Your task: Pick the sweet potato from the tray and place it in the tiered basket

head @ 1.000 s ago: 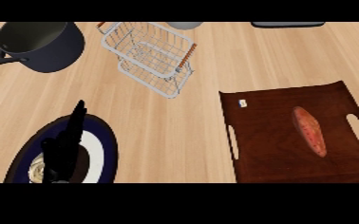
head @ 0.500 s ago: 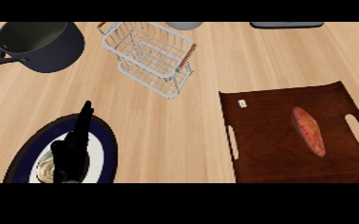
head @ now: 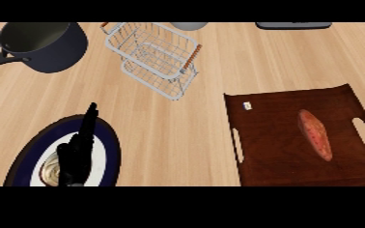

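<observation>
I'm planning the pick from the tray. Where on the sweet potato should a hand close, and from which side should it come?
Grip the sweet potato around its thick middle, coming from above. It lies flat on the brown tray, long axis running near to far, ends tapering, so fingers should probably close across its narrow width from left and right. The tray floor beside it shows bare, leaving room.

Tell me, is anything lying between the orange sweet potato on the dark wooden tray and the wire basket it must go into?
A small white item on the tray does. Between the orange sweet potato on the dark wooden tray and the tiered wire basket lie that item, the tray's edge and bare wooden counter.
</observation>
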